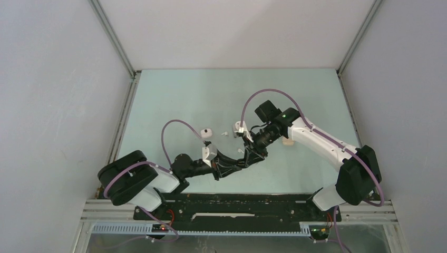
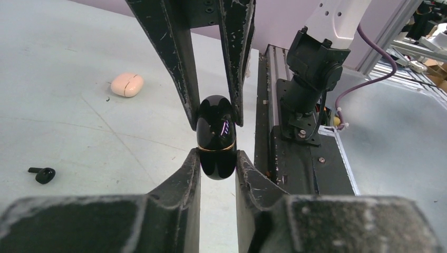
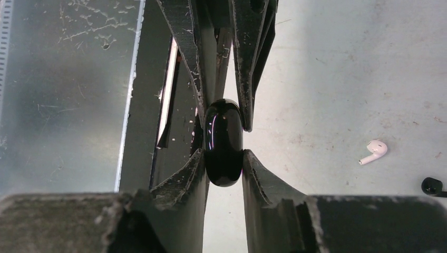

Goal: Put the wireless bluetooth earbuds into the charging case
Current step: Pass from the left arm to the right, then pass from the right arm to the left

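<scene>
A glossy black charging case (image 2: 216, 137) with a thin gold seam is closed and held above the table by both grippers. My left gripper (image 2: 217, 158) is shut on its lower end, and my right gripper's fingers (image 2: 179, 79) clamp its upper end from the opposite side. In the right wrist view the right gripper (image 3: 222, 158) is shut on the same case (image 3: 223, 143). In the top view the grippers meet tip to tip (image 1: 246, 157). A black earbud (image 2: 43, 174) and a white earbud (image 3: 374, 150) lie loose on the table.
A pink closed case (image 2: 127, 85) lies on the table, partly hidden behind the right arm in the top view (image 1: 287, 141). A white case (image 1: 206, 132) and small white earbuds (image 1: 224, 133) lie further back. The black earbud (image 3: 432, 185) sits at the frame edge. The black base rail (image 2: 295, 153) is close by.
</scene>
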You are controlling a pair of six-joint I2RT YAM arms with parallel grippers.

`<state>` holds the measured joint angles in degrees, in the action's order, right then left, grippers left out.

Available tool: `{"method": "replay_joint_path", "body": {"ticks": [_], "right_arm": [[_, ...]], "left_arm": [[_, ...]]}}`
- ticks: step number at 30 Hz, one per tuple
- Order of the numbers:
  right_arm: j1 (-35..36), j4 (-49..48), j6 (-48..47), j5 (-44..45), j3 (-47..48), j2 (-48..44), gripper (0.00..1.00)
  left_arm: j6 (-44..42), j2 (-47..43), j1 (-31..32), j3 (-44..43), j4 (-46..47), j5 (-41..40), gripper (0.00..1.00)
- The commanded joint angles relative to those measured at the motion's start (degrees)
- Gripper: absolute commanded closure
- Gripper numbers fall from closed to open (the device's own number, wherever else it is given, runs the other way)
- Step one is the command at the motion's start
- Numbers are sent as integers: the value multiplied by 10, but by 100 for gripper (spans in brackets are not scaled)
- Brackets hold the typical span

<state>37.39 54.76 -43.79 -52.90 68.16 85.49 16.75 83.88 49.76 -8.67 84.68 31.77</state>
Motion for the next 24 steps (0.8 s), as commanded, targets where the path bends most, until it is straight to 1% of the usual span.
{"method": "replay_joint_path", "body": {"ticks": [1, 3, 5, 7, 13, 16, 24], "right_arm": [[6, -19, -1, 19, 2, 0, 88], [9, -20, 0, 29, 2, -5, 89], [10, -21, 0, 33, 3, -8, 89], [9, -21, 1, 35, 3, -8, 89], [11, -20, 2, 33, 2, -5, 90], [10, -22, 4, 29, 3, -5, 90], [11, -23, 9, 26, 3, -14, 89]], "left_arm": [[5, 12, 3, -13, 65, -23, 69], [4, 19, 3, -14, 65, -26, 60], [5, 28, 4, -19, 65, -19, 57], [6, 36, 4, -26, 65, -7, 55], [6, 43, 3, -32, 65, 1, 56], [7, 46, 3, -34, 65, 4, 58], [10, 59, 4, -40, 65, 5, 57]]}}
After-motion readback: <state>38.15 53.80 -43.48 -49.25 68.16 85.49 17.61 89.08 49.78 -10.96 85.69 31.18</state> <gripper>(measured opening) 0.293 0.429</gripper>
